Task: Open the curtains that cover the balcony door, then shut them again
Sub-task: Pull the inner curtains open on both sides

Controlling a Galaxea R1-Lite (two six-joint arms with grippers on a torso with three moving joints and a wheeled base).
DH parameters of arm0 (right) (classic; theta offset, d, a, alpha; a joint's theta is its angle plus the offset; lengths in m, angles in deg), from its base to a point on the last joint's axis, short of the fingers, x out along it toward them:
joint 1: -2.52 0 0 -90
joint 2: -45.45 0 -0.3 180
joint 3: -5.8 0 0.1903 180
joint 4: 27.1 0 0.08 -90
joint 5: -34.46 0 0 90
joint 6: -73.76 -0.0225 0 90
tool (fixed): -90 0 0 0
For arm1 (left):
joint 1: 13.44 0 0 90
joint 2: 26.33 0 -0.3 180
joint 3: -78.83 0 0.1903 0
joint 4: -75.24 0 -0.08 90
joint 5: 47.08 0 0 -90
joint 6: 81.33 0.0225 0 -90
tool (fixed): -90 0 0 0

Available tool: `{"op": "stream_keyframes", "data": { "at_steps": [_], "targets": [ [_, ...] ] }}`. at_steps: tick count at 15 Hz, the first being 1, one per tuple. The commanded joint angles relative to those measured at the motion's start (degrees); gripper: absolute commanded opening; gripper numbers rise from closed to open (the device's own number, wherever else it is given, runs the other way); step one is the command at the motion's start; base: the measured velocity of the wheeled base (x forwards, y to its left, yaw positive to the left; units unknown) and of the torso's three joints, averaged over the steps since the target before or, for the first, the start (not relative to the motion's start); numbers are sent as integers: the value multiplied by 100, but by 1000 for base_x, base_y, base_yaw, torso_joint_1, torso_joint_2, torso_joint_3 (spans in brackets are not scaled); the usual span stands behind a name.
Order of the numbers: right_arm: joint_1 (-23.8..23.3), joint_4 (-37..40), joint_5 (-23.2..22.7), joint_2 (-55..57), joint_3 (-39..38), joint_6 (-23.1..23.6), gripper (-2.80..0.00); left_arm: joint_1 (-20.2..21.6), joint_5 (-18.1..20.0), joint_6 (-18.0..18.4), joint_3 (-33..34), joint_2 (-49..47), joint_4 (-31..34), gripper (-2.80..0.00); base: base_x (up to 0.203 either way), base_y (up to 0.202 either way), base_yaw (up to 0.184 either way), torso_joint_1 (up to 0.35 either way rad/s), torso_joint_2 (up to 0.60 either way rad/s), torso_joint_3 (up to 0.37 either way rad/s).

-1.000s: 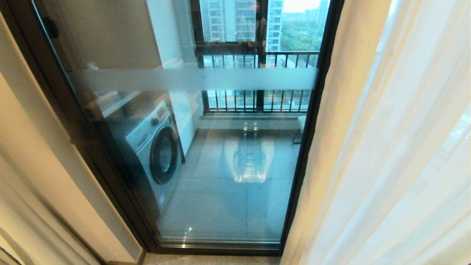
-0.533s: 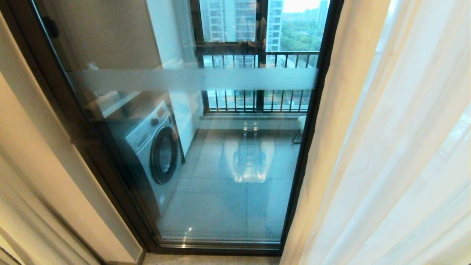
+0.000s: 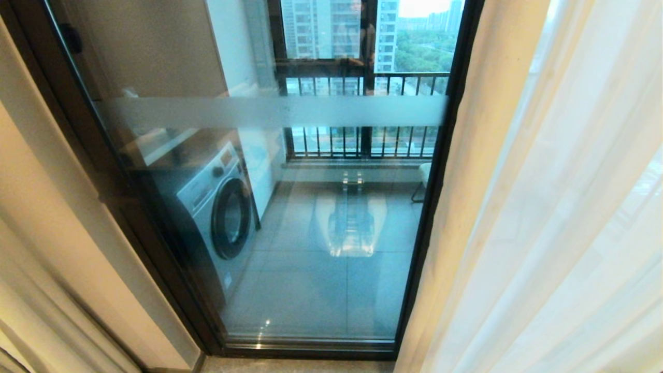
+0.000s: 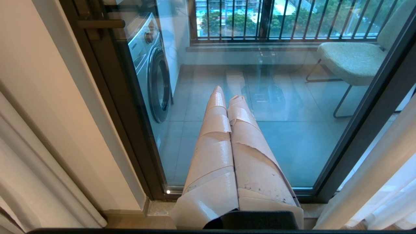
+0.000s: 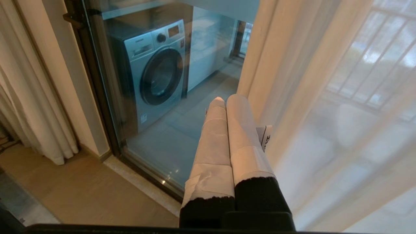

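Note:
The balcony door [image 3: 269, 111] fills the middle of the head view, its glass uncovered between black frames. A cream curtain [image 3: 476, 181] hangs drawn aside at its right edge, and another cream curtain [image 3: 31, 321] hangs at the far left. Neither arm shows in the head view. My left gripper [image 4: 226, 92] is shut and empty, its taped fingers pointing low at the door glass [image 4: 292, 130]. My right gripper [image 5: 227, 99] is also shut and empty. It sits just beside the edge of the right curtain [image 5: 260, 65], and I cannot tell if it touches the fabric.
White sheer fabric [image 3: 580, 207] hangs right of the cream panel. Behind the glass stand a washing machine [image 3: 217, 207], a barred railing window [image 3: 362, 140] and a green chair [image 4: 351, 60]. A beige wall [image 3: 57, 207] flanks the door's left frame, above wooden floor [image 5: 81, 191].

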Motion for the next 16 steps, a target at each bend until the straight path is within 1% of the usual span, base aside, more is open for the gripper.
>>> {"op": "stream_keyframes", "data": {
  "at_steps": [1, 4, 5, 6, 8, 11, 16],
  "targets": [
    [2, -38, -51, 908, 386, 15, -280, -1, -1, 2, 1, 5, -2, -280, 0, 0, 0, 0, 0, 0],
    [28, -214, -85, 1462, 667, -6, -280, 7, -1, 2, 1, 5, -2, -280, 0, 0, 0, 0, 0, 0],
    [100, -228, -92, 1578, 748, -9, -9, -1, -1, 2, 1, 5, -2, -280, 0, 0, 0, 0, 0, 0],
    [153, -233, -122, 1645, 795, -8, 0, -1, -1, 2, 1, 5, -2, -280, 0, 0, 0, 0, 0, 0],
    [326, -312, -182, 1860, 874, 7, 0, -1, -1, 2, 1, 5, -2, -280, 0, 0, 0, 0, 0, 0],
    [414, -751, -186, 2232, 956, 8, 0, 0, -1, 2, 1, 5, -2, -280, 0, 0, 0, 0, 0, 0],
    [580, -825, -186, 2792, 1453, 10, 0, -1, -1, 2, 1, 5, -2, -280, 0, 0, 0, 0, 0, 0]
  ]
}}
